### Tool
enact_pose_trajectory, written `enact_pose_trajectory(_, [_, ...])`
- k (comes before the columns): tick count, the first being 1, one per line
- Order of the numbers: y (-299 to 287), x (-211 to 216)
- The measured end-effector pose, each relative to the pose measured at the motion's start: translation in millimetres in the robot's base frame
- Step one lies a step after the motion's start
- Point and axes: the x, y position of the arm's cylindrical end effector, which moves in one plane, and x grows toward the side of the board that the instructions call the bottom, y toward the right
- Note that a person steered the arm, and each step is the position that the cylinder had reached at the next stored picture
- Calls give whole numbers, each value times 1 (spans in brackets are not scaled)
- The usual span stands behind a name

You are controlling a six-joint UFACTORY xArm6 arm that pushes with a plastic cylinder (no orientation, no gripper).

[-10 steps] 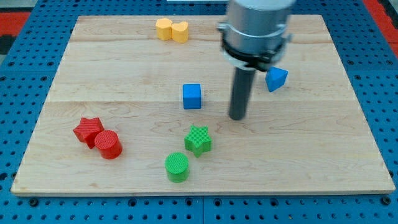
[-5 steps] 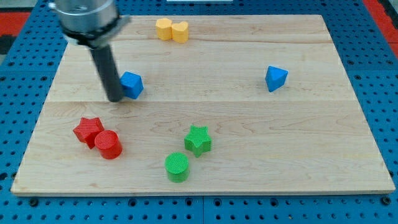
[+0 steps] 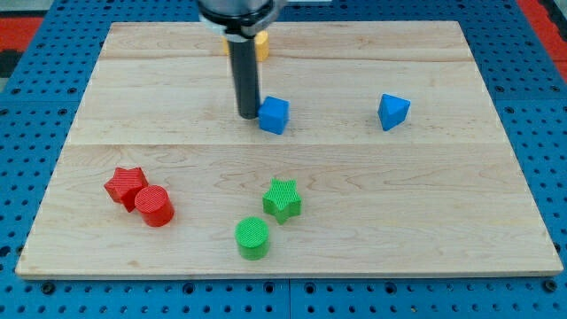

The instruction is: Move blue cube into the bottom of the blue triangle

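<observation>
My tip, a bare rod holding nothing, touches the blue cube's left side mid-worktop; I judge a steady rightward, slightly downward push should bring it under the blue triangle.

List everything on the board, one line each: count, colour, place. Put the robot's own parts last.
blue cube: one, blue, middle of the board, slightly toward the view's top.
blue triangle: one, blue, toward the view's right, about level with the cube.
yellow blocks: at least one, yellow, near the view's top edge, largely hidden behind the rod; shape unclear.
red star: one, red, lower left of the view.
red cylinder: one, red, against the star's lower right.
green star: one, green, lower middle.
green cylinder: one, green, just below-left of the green star.
wooden board: one, light wood, on a blue perforated base.
my tip: one dark rod, its end against the cube's left side.
</observation>
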Motion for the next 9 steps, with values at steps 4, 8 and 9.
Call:
enact_pose_trajectory(4, [113, 25])
enact_pose_trajectory(8, [183, -7])
enact_pose_trajectory(9, [160, -8])
